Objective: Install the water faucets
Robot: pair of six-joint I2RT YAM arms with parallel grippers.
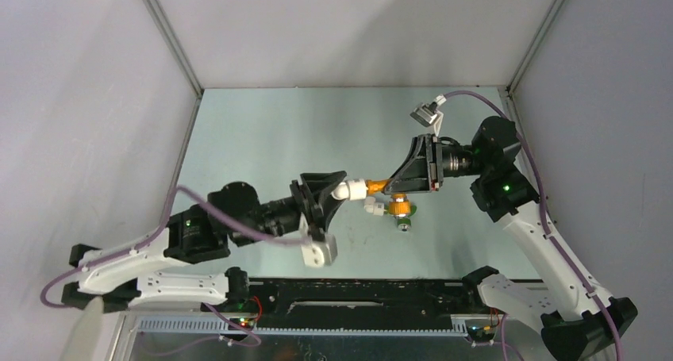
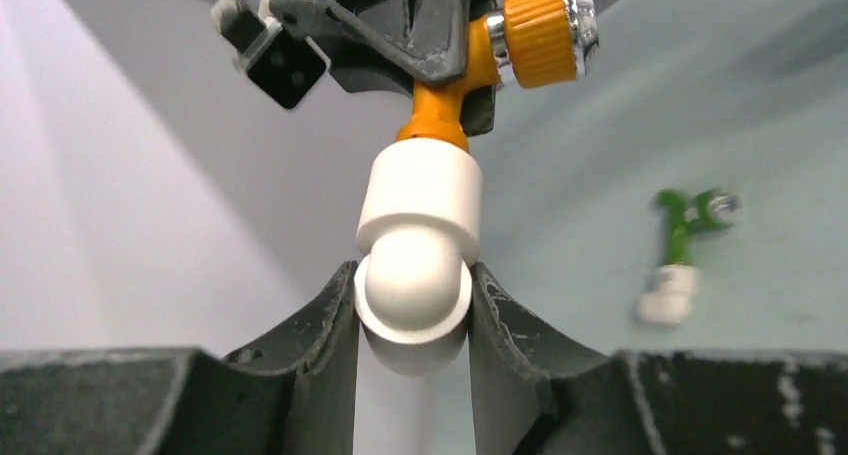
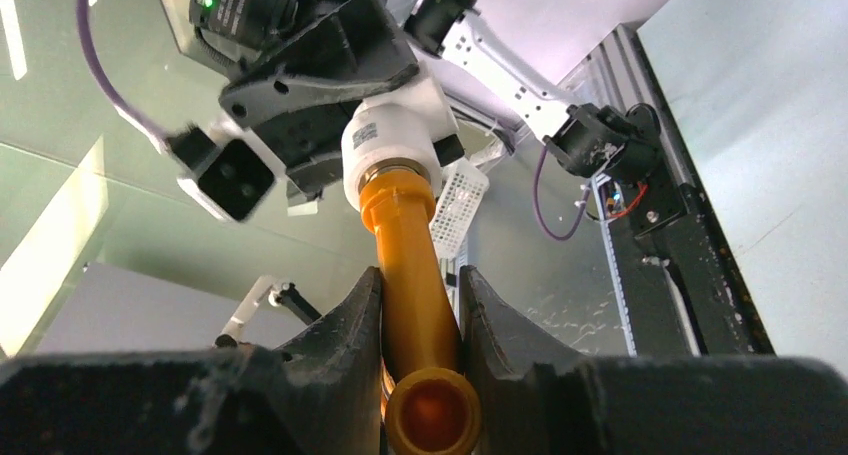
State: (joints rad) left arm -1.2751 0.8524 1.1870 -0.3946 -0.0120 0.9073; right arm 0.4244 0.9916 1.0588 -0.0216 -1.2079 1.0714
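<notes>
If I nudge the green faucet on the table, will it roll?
Probably not: the green faucet with its white elbow looks bent, so it should pivot or slide. It seems small, light plastic; the table looks smooth.

The smooth, glossy orange plastic faucet (image 3: 410, 265) has a ribbed knob (image 2: 540, 30) capped in shiny chrome, the white plastic elbow fitting (image 2: 418, 215) is glossy, and the left gripper's (image 2: 412, 280) matt black fingers (image 2: 510, 355) look scuffed.

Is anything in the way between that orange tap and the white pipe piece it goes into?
Nothing visible. The right gripper holds the orange faucet, whose stem already sits in the mouth of the white elbow clamped by the left gripper.
</notes>
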